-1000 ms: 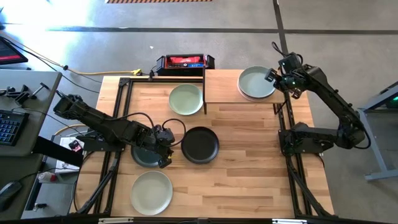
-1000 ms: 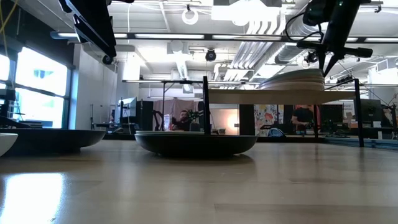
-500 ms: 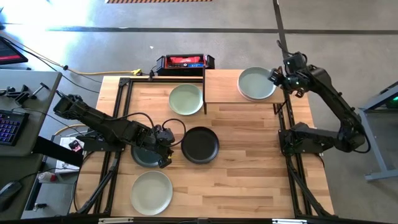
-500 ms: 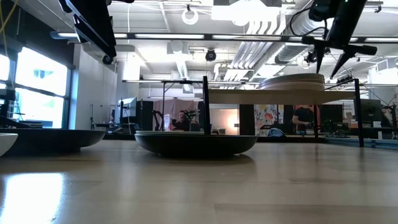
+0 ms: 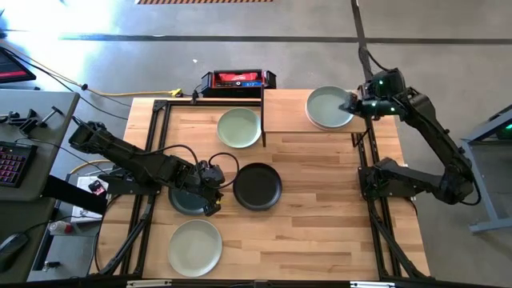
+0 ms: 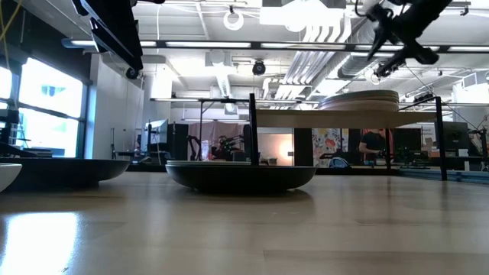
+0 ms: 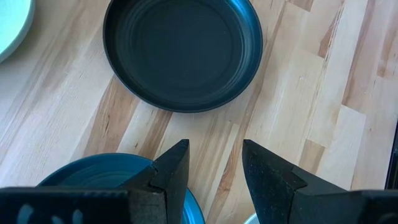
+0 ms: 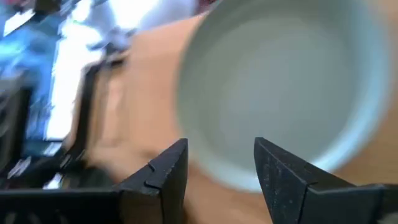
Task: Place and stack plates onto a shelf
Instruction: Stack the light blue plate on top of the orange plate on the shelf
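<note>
The shelf [image 5: 290,112] stands at the table's far right and carries a stack of plates [image 6: 359,99]. The top plate is a pale grey-green one [image 5: 329,107]. My right gripper [image 5: 350,102] hangs open above that plate's right rim [image 8: 249,177], touching nothing. A pale green plate [image 5: 239,128], a black plate [image 5: 257,186], a dark teal plate [image 5: 184,200] and another pale green plate [image 5: 195,246] rest on the table. My left gripper [image 7: 214,165] stands open above the teal plate's right rim [image 7: 106,177], facing the black plate [image 7: 183,53].
A red and black box [image 5: 238,79] sits at the table's far edge, behind the shelf's left end. Black frame rails [image 5: 156,120] run along the table's left and right sides. Bare wood [image 5: 320,216] lies right of the black plate.
My right gripper was shut at the top plate's right rim, pointing down. It has opened and let go, risen above the stack, drawn slightly toward the table's middle and rolled to a slant. The plate stays on the stack.
</note>
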Available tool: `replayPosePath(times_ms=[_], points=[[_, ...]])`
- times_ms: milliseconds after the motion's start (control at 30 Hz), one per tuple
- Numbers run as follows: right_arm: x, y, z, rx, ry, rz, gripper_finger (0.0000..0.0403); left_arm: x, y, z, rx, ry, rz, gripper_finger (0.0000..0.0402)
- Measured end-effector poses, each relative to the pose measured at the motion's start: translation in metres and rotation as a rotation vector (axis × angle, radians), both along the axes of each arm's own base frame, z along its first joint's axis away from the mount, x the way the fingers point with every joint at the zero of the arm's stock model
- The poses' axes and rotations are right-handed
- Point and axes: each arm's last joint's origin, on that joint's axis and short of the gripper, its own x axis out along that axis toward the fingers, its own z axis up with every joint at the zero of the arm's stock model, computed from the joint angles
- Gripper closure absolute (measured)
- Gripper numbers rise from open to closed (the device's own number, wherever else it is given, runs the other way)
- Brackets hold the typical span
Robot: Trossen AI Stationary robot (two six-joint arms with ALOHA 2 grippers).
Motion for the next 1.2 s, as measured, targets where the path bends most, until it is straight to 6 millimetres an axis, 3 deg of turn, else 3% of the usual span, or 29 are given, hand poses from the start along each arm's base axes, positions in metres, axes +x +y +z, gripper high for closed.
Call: replayPosePath(times_ms=[167, 567, 1200], points=[[0.011, 0.009, 0.001, -0.049, -0.002, 0.177, 0.0242, 0.0, 0.0, 0.0, 0.0, 0.0, 0.001, 0.0266], [0.038, 0.012, -0.01, -0.031, 0.088, 0.315, 0.0242, 0.0, 0.0, 0.0, -0.002, 0.001, -0.002, 0.0266], [0.092, 0.002, -0.046, 0.018, 0.298, 0.404, 0.0242, 0.0, -0.003, 0.0, -0.063, 0.024, -0.058, 0.0266]])
